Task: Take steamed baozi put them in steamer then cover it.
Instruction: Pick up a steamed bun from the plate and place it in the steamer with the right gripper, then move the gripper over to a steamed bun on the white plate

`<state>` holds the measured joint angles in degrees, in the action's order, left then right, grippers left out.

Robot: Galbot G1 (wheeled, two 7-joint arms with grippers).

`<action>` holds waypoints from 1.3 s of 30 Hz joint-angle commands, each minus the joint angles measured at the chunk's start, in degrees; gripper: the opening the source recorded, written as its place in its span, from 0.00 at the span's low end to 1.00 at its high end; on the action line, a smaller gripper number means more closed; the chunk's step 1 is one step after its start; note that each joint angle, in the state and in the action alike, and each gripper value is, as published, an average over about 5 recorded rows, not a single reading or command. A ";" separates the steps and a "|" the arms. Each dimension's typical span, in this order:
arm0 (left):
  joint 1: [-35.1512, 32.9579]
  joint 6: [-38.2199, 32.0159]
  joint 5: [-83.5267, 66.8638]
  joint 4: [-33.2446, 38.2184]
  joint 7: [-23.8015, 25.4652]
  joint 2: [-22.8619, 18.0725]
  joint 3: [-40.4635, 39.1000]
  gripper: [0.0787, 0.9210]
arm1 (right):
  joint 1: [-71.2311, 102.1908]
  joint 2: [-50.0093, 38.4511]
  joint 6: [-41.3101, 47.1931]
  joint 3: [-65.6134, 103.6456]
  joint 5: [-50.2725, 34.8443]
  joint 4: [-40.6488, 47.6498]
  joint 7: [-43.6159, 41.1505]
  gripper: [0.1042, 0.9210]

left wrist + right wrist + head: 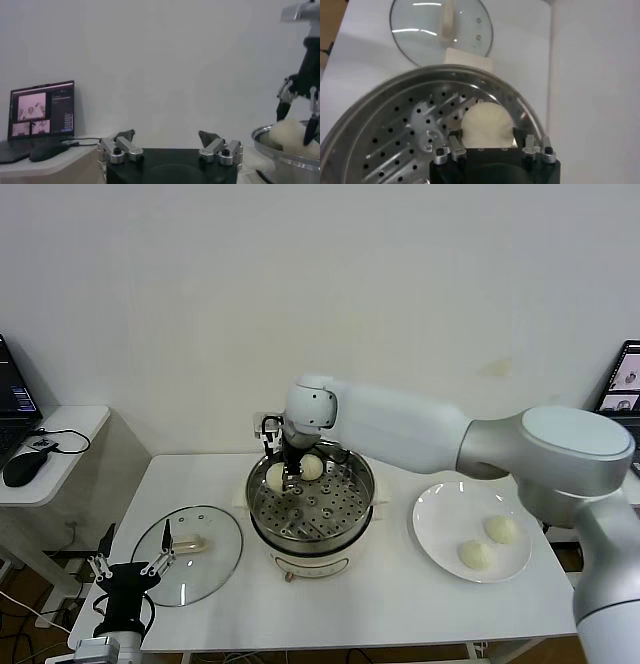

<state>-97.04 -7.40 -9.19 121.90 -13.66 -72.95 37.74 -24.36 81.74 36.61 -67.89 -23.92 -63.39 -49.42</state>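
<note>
- The right gripper [290,472] reaches down into the steamer [345,522], at the far-left part of its perforated tray; its fingers are closed around one steamed baozi [276,477], which sits low against the tray by the steamer's back wall; the right wrist view shows that bun [487,125] held between the fingers [454,145], just inside the steel rim [420,80].
- A second baozi [312,468] lies in the steamer just beside the held one, on the gripper's other side; whether the two buns touch cannot be told.
- Two more baozi [476,554] rest on the white plate [432,519], which stands on the table [400,604] to the right of the steamer; they lie close together, one [501,529] a little farther back than the other.
- The cover [190,554] lies flat on the table to the left of the steamer, apart from it, with its cream bar handle [188,544] facing up; the pot stands uncovered.
- The left gripper [128,564] hangs at the near-left edge of the table, just beside the cover's near rim; its jaws stand wide apart and hold nothing; the left wrist view shows both fingertips [125,136] spread with only air between them.
- A laptop [41,112] and a mouse [24,468] sit on a side desk [60,429] to the left.
</note>
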 commanded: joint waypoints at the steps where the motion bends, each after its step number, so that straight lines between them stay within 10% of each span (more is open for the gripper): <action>1: 0.05 -0.06 0.01 -0.02 -0.01 -0.05 -0.13 0.88 | 2.20 2.55 0.52 -0.27 0.83 2.51 0.32 0.66; 13: -0.16 -0.03 0.07 0.27 0.03 -0.20 -0.14 0.88 | -4.82 -5.17 -0.61 -0.71 1.25 -5.77 -5.03 0.85; 39: -1.26 -0.39 1.17 0.37 0.09 0.59 -0.97 0.88 | 0.22 -59.04 -21.98 2.57 26.03 -31.68 -20.22 0.88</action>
<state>-98.21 -7.69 -8.21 122.49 -13.54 -72.35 36.82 -32.48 39.18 19.89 -68.81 -8.14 -88.96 -66.93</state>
